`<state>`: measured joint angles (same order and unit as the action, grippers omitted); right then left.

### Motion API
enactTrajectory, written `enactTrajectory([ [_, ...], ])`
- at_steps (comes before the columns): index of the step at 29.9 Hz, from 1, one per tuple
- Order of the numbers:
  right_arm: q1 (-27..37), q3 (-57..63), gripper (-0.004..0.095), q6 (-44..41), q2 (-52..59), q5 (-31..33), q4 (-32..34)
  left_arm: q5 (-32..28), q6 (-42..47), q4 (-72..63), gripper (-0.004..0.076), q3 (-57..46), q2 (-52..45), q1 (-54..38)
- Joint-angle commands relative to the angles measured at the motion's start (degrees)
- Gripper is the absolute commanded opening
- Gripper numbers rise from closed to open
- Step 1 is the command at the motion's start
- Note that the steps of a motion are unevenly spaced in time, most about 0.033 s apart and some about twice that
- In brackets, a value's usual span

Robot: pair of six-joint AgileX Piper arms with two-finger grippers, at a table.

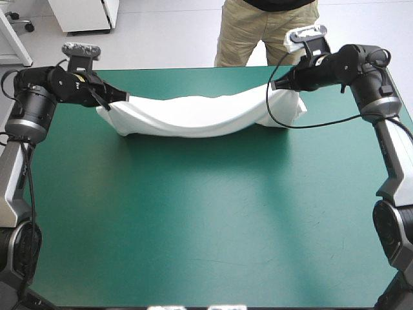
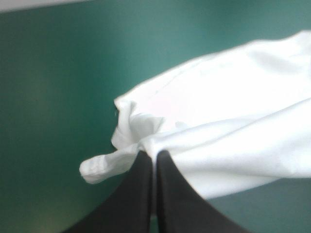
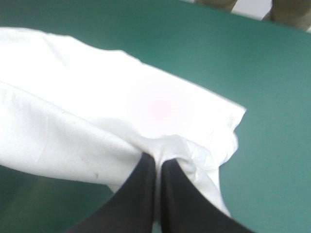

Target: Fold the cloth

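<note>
Near the far edge of the desk, the T-shirt stretches side to side between the left gripper and the right gripper, each pinching an end.

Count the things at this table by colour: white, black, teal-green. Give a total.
White: 1, T-shirt
Black: 2, left gripper, right gripper
Teal-green: 1, cover
Total: 4

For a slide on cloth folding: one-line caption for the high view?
Left claw and right claw hold the white T-shirt by opposite ends, sagging between them near the table's far edge.
</note>
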<state>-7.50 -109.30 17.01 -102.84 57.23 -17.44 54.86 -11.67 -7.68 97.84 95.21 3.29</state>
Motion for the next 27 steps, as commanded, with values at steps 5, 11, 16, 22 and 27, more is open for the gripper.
enactTrajectory([
  [5,7.1,14.6,-0.0017,8.0,8.1,6.2,-11.4,1.3,-0.5,-0.6,-0.0009,-7.4,-4.7,0.0],
  [11,7.2,26.2,-0.0017,9.1,15.2,10.3,-8.6,5.4,-2.1,0.8,-0.0009,-14.0,-8.6,0.0],
  [16,6.9,36.3,-0.0017,9.5,21.0,11.5,-8.5,7.0,-1.9,2.7,-0.0009,-19.7,-12.9,0.0],
  [22,6.5,47.9,-0.0012,8.2,26.8,5.5,-8.1,6.2,-1.8,-2.4,-0.0009,-28.6,-18.0,0.0],
  [27,6.5,55.8,-0.0012,7.8,30.8,1.2,-8.3,1.7,-1.7,-3.9,-0.0009,-38.0,-22.4,0.0],
])
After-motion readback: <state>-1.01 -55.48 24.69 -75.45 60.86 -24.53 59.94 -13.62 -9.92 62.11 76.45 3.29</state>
